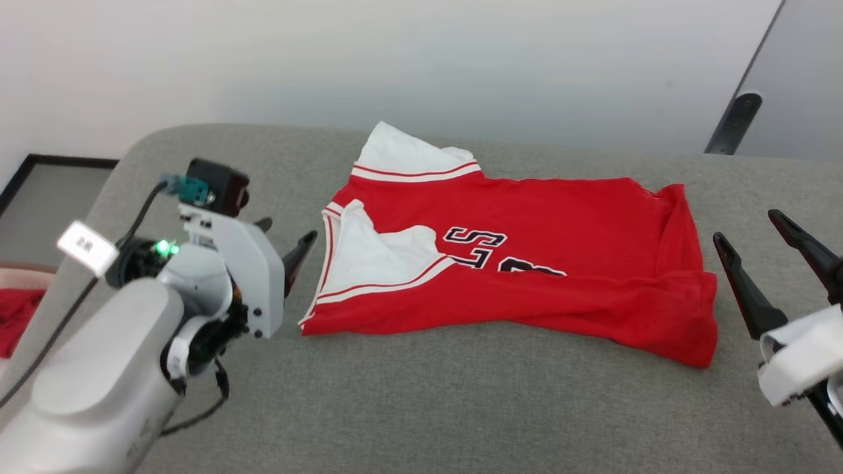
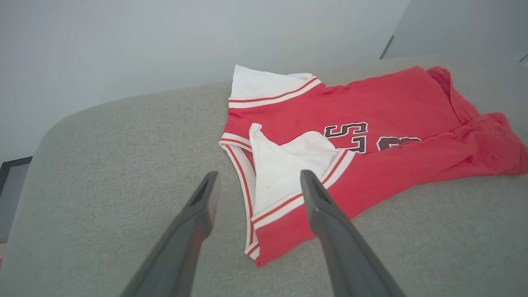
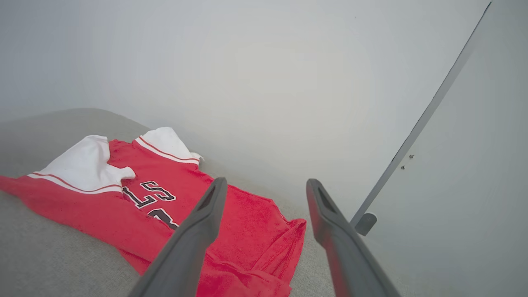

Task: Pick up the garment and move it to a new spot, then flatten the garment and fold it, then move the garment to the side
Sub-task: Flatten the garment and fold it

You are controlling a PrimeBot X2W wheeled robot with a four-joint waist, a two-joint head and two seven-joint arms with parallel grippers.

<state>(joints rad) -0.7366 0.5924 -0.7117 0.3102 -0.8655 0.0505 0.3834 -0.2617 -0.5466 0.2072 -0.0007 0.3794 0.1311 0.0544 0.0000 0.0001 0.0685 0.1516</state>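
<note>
"Garment [image 1: 527, 276] position at inspection?"

"It lay on the grey upholstered surface [image 1: 461, 408], stretched between the two grippers. The neck and sleeve end pointed toward the left gripper [image 1: 286, 237], and the hem end toward the right gripper [image 1: 749, 226]."

"Condition of the cloth?"

"Partly folded. The long edge nearer the robot was turned up over the chest and covered the lower part of the black lettering. One white sleeve lay folded onto the red front, and the other stuck out on the far side. The hem end was rumpled."

"Left jaws?"

"Spread wide, with nothing held. In the left wrist view the folded sleeve and striped neckline lay directly ahead of the fingertips, spanning the gap between them. In the head view the forward fingertip stood just beside the neckline edge. Contact could not be confirmed."

"Right jaws?"

"Also spread wide and empty. In the right wrist view the hem end lay below the left-hand finger and ran into the gap, while the right-hand finger pointed past the cloth toward the pale wall [image 3: 264, 74]. In the head view both fingers stood near the hem corner, apart from the garment."

"Anything further?"

"A plain red cloth [image 1: 13, 322] lay well outside the left gripper."
</note>
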